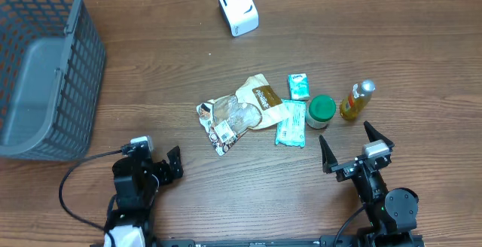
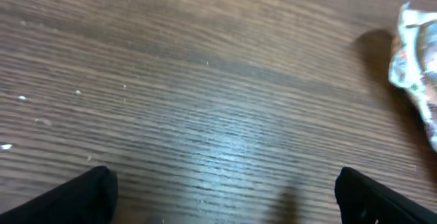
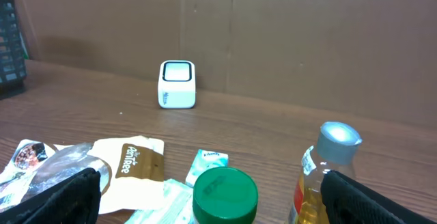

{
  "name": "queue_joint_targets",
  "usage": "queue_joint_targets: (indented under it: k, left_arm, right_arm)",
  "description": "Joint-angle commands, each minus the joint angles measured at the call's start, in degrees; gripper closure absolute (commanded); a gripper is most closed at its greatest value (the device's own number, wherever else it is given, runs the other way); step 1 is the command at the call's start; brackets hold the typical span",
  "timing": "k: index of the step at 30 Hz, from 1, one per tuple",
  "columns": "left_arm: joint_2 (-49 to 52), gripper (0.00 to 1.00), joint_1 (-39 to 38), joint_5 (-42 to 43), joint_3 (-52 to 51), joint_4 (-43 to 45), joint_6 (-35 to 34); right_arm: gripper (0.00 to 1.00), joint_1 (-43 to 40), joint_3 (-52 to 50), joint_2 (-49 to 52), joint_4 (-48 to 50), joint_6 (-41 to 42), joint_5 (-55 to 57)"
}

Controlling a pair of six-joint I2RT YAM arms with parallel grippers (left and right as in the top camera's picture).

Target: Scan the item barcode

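Groceries cluster mid-counter (image 1: 226,179) overhead, snack bag (image 1: 239,111) within reach of both released, empty end effectors: left (image 1: 175,163), right (image 1: 354,144). Left wrist: bare wood. Right wrist: white scanner (image 3: 177,84) faces the items, ready for barcodes.

Grey mesh basket (image 1: 75,89); white scanner (image 1: 238,8); green-lidded jar (image 1: 321,110); brown wood-grain table (image 1: 248,187).

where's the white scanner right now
Overhead, the white scanner stands alone at the table's far edge, beyond the snack packets and right of the grey basket.
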Motion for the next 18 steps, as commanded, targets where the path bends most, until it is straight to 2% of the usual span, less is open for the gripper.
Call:
queue_joint_targets:
  k: [1,11,14,18]
  left_arm:
    - [-7.7,0.01,0.0,0.5,-0.6,-4.2,0.0]
    - [-21.4,0.0,0.0,-2.5,-0.6,-16.6,0.3]
    - [-28.6,0.0,0.0,-2.5,-0.6,-16.5,0.9]
    - [-33.4,0.0,-0.1,-1.8,-0.6,-16.5,0.9]
  right_arm:
    - [0.0,-0.2,-0.6,-0.5,0.2,0.0,-0.1]
    - [0.0,-0.2,-0.6,-0.5,0.2,-0.1,-0.1]
    - [0.0,-0.2,-0.6,-0.5,0.2,0.0,-0.1]
    - [0.0,-0.2,-0.6,-0.5,0.2,0.0,-0.1]
